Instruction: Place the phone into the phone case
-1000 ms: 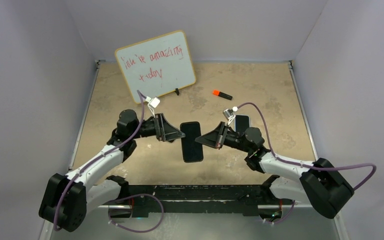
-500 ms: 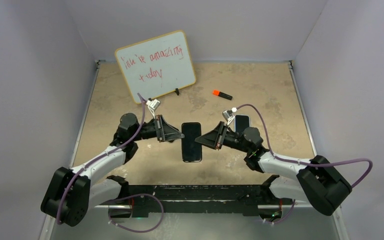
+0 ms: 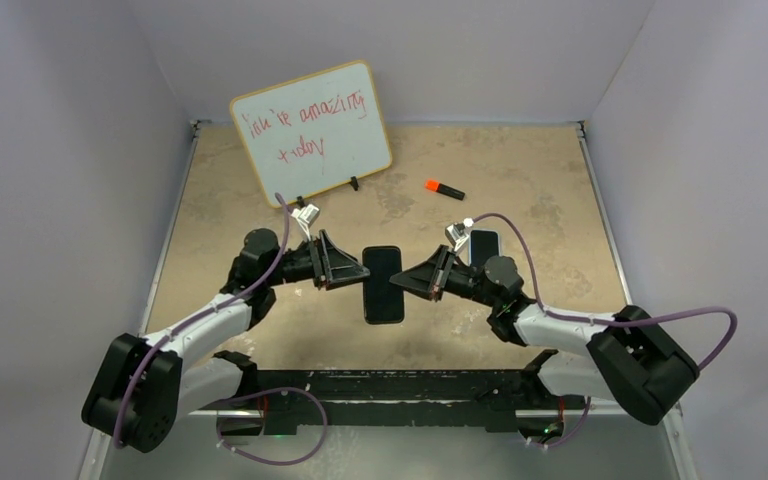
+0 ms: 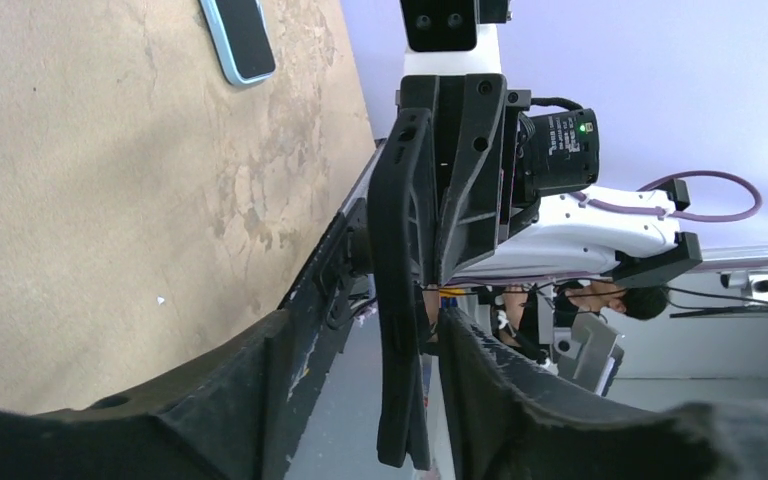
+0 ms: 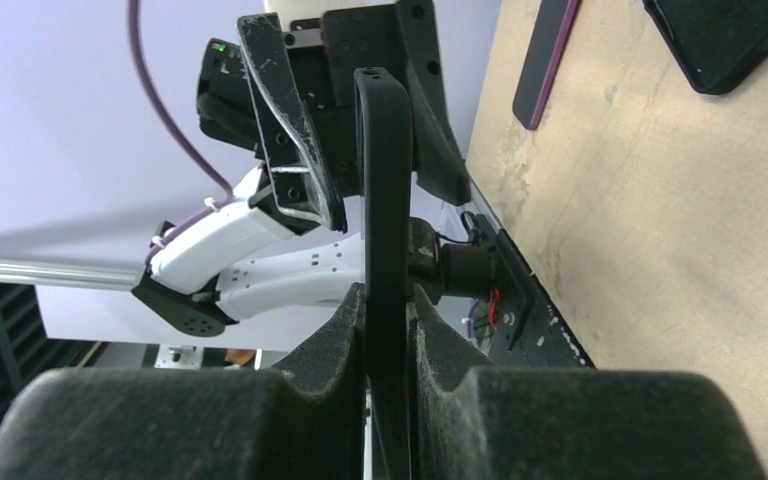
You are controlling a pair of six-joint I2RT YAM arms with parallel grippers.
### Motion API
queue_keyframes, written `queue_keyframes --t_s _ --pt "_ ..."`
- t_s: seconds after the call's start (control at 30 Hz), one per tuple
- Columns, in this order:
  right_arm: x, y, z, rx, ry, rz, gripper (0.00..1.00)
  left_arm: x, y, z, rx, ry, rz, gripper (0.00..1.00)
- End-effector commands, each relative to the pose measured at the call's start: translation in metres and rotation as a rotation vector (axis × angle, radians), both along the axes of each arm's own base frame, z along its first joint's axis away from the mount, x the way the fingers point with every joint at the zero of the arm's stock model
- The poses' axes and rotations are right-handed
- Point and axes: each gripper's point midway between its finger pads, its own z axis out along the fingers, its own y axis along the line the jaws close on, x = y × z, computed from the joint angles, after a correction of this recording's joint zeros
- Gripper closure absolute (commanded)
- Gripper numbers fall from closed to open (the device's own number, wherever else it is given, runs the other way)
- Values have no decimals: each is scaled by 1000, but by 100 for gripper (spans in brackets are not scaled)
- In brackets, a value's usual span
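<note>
1. The right gripper [image 5: 385, 300] is seen clamped on the phone case [image 5: 380, 200]. Its two fingers [image 5: 440, 350] are pressed against opposite faces of the thin black edge.
2. The left gripper [image 4: 365, 325] is seen with its jaws parted around the opposite edge of the same phone case. A clear gap is left on one side, and on the other side contact cannot be made out.
3. The phone case is held above the table [image 3: 520, 170], bridging the space between the two grippers. In the top view it is found near mid-table, with its broad face turned upward and its long side running away from the arm bases.
4. The phone [image 3: 484, 243], dark-screened with a light blue rim, is laid flat on the table just behind the right wrist. It is apart from the phone case and partly covered by the arm in the top view.
5. An orange marker [image 3: 444, 188] is seen farther back on the table, apart from the phone.
6. A whiteboard [image 3: 310, 130] with red handwriting is propped up at the back left.
</note>
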Motion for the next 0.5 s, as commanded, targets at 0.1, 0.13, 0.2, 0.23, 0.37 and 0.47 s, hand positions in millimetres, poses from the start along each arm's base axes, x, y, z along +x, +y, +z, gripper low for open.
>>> queue_keyframes --t_s 0.1,0.13,0.2,0.23,0.37,0.47 --pt "5 4 46 147 -86 1 97 1 -1 -4 -13 -8 -7 40" --pt "5 4 46 151 -86 8 96 1 -2 -4 -17 -4 -12 40" --pt "5 5 45 160 -81 11 95 1 -4 -6 -18 10 -19 41" --pt "6 6 43 156 -75 13 95 1 -5 -7 -19 15 -21 42" --pt "8 12 30 95 -55 39 91 1 -6 -8 -28 30 -14 55" --pt "7 12 25 87 -50 44 93 0 -6 -7 -34 40 -13 66"
